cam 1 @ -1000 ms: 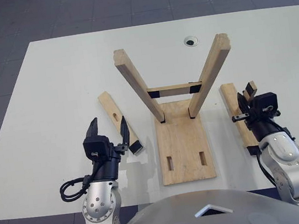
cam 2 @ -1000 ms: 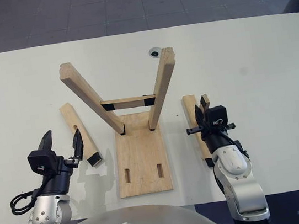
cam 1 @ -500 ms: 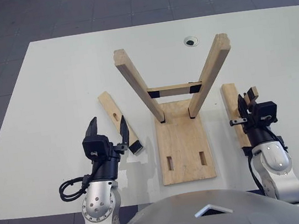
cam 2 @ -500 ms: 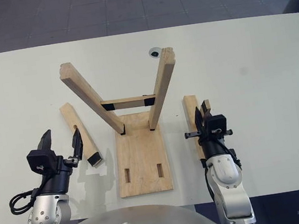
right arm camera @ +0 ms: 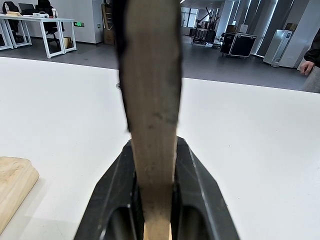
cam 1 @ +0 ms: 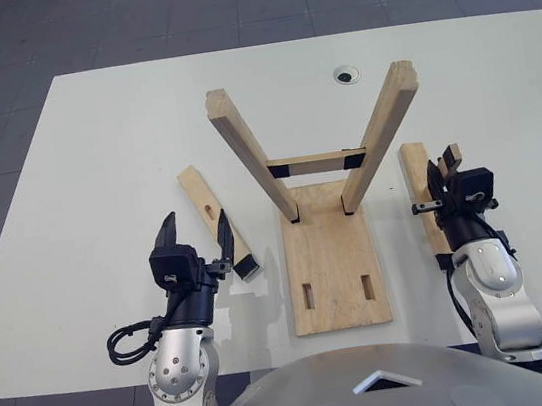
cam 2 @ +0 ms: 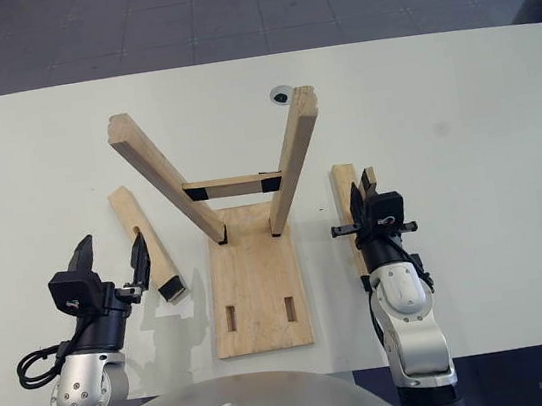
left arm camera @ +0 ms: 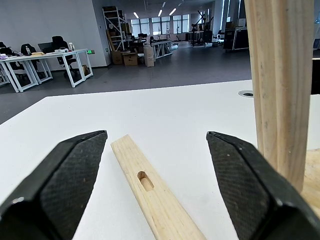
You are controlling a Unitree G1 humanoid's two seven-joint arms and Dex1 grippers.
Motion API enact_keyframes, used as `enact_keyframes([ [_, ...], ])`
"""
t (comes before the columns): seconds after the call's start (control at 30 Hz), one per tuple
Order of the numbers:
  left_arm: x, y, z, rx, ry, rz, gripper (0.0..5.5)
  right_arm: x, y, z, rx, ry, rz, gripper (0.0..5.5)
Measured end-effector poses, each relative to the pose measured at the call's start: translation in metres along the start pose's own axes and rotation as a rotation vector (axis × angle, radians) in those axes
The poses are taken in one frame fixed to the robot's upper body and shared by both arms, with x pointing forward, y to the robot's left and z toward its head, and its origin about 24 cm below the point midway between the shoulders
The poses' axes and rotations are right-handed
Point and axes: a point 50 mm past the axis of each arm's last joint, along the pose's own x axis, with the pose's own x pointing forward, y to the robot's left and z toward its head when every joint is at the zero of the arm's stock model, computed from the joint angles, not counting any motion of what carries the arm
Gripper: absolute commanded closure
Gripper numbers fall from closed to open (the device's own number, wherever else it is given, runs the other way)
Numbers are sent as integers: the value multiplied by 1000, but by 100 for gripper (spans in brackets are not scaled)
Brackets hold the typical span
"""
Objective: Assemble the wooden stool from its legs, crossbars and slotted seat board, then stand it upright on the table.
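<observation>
The slotted seat board (cam 1: 331, 255) lies flat in the middle of the white table. Two legs (cam 1: 249, 154) (cam 1: 380, 132) stand in its far slots, splayed apart and joined by a crossbar (cam 1: 316, 163). Its two near slots (cam 1: 308, 296) are empty. A loose leg (cam 1: 215, 221) lies left of the board, and my left gripper (cam 1: 195, 236) hangs open just in front of it, one finger (left arm camera: 65, 185) on each side. Another loose leg (cam 1: 417, 193) lies right of the board. My right gripper (cam 1: 446, 176) is shut on a short wooden crossbar (right arm camera: 150, 100) right beside that leg.
A round cable hole (cam 1: 345, 74) sits in the table behind the standing legs. A black cable (cam 1: 129, 344) loops by my left wrist near the table's front edge. Bare tabletop stretches to the far left and far right.
My right arm has swung in to the left, and its gripper, still holding the crossbar, has shifted the right loose leg a little. The left arm has not moved.
</observation>
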Motion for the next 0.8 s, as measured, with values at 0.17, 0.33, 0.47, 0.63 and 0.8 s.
enact_keyframes([
  [0.17,0,0,0,0,2,0,181,4,-2,4,-3,11,-9,509],
  [0.33,-1,0,-1,0,8,2,181,6,-5,5,-4,17,-23,509],
  [0.47,-2,0,-1,0,10,2,181,7,-8,6,-12,14,-44,509],
  [0.63,-3,0,-1,-1,9,2,181,10,-9,10,-24,-6,-54,509],
  [0.8,-2,0,-1,-1,9,1,181,12,-9,18,-28,-56,-68,509],
])
